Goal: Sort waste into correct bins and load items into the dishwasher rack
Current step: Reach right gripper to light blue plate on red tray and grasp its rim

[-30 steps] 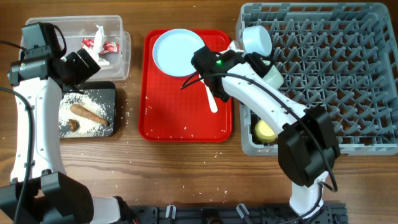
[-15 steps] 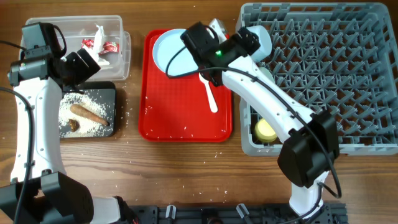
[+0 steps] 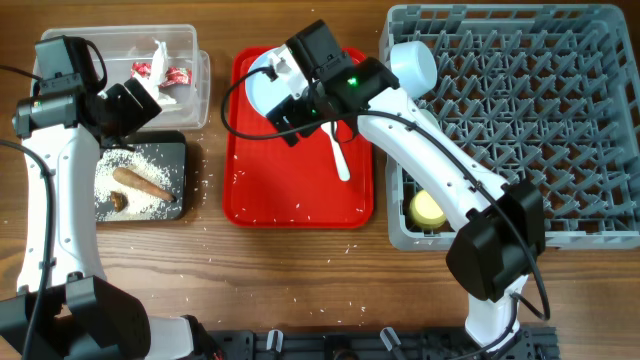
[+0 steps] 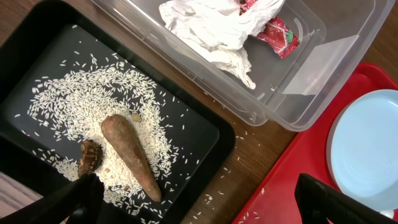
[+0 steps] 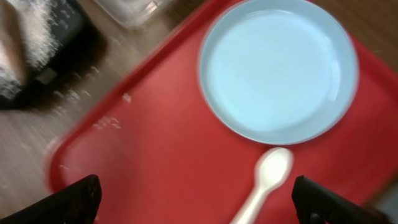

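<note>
- Right claw (image 5: 196, 194): spread wide and holding nothing. It hangs over the red tray (image 5: 149, 155), with the pale blue plate (image 5: 277, 68) just ahead of it and the white plastic spoon (image 5: 264, 180) lying between its fingers.
- Left claw (image 4: 199, 202): also spread and empty. It is poised above the seam between the black tray (image 4: 205, 134) and the clear plastic tub (image 4: 323, 56).
- Waste, as I judge it, is largely sorted:
  - The crumpled white tissue (image 4: 211, 31) and the red-and-white wrappers (image 4: 277, 31) lie in the tub.
  - The rice grains (image 4: 81, 106), the carrot-like stick (image 4: 134, 155) and the small brown scrap (image 4: 90, 155) lie in the black tray.
  - A few stray grains are scattered on the worktop (image 3: 300, 270) and on the red tray.
- Dishwasher rack (image 3: 540, 120): the pale blue bowl (image 3: 412, 65) sits at its far-left corner by the tray, and the yellow cup (image 3: 428, 210) is further down the same side.
- What is left, by my reading, is to load the plate and the spoon, both still on the red tray. The right claw looks placed to take one of them, though which one I cannot tell.
</note>
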